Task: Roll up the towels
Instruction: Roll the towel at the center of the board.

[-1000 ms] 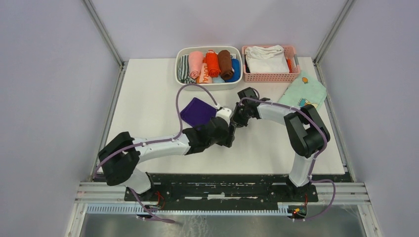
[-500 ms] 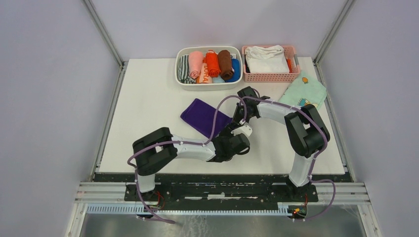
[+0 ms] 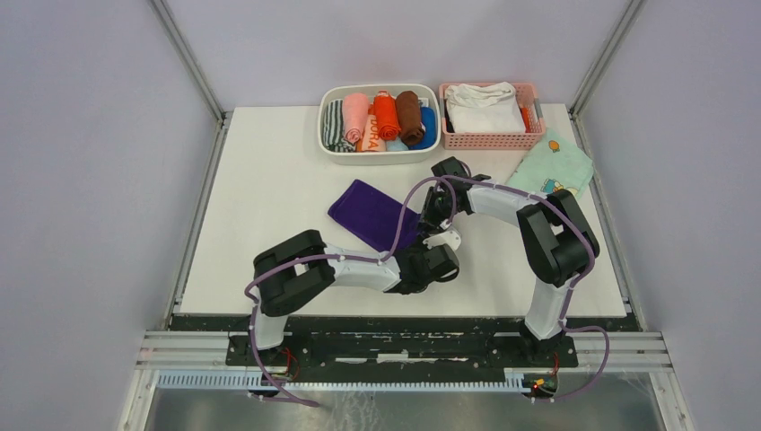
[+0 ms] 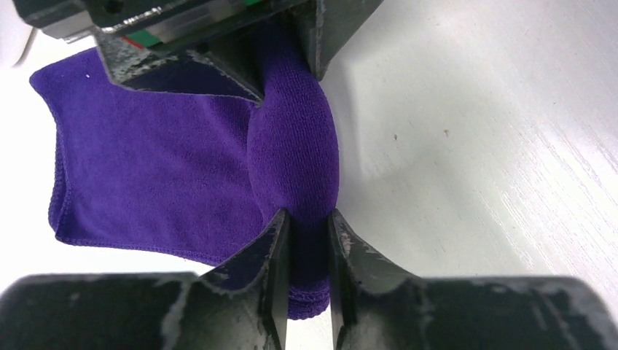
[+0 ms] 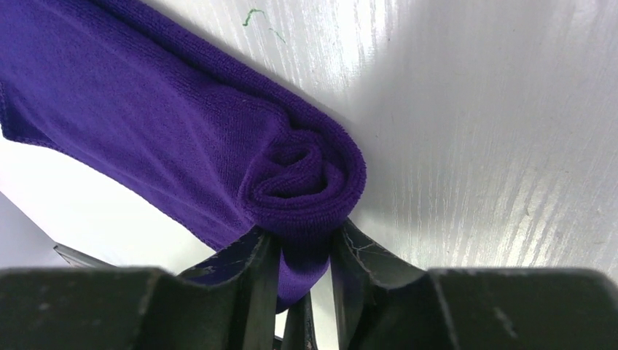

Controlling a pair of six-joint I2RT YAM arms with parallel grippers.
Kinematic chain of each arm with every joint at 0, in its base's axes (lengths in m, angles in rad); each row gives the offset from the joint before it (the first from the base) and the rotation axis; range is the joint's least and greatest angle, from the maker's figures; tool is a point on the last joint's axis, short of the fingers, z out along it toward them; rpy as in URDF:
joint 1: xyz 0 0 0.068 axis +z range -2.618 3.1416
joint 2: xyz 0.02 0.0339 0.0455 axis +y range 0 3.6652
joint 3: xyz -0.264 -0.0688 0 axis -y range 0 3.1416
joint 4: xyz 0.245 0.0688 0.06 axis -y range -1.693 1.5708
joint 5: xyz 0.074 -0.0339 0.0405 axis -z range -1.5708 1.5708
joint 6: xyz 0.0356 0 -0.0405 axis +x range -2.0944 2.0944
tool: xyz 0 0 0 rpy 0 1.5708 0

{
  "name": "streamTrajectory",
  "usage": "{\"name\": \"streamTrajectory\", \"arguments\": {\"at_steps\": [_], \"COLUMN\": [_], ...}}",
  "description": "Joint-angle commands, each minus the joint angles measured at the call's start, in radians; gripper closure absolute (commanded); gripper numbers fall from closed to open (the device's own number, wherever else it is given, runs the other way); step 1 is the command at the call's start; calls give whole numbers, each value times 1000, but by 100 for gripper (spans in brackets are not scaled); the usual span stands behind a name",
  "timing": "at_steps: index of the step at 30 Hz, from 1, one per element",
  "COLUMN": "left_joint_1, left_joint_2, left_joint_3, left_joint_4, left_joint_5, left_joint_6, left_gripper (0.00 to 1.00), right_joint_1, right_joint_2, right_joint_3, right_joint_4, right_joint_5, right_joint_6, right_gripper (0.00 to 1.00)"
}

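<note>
the purple towel (image 3: pixel 370 214) lies spread on the table (image 3: pixel 269 180), one end curled up into a small tight roll.

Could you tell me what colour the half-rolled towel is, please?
The towel is plain deep purple, clearest in the right wrist view.

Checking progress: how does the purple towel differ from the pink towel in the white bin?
The purple towel lies on the table, rolled only at one end; the pink towel is fully rolled in the white bin. The left gripper and right gripper pinch the purple towel; nothing holds the pink towel. Both are plain.
</note>
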Motion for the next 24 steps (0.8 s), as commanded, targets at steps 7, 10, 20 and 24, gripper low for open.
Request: {"name": "streamTrajectory", "arguments": {"at_steps": [7, 10, 20, 24], "left_joint_1": [168, 276, 547, 625], "left_joint_2": [-178, -234, -226, -174], "left_joint_3": [-107, -177, -325, -380], "left_joint_4": [73, 161, 452, 614], "left_joint_5": [466, 693, 1220, 1355], "left_joint_6": [-167, -230, -495, -637], "left_gripper": [79, 80, 82, 82], "right_joint_1": [-10, -38, -80, -86], "right_joint_2": [-121, -167, -174, -141], "right_joint_3": [-20, -81, -257, -295], "right_joint_4": [169, 263, 570, 676], "right_joint_5": [-59, -87, -209, -235], "right_joint_6": [-81, -56, 32, 65], "right_gripper": [47, 41, 30, 29]}}
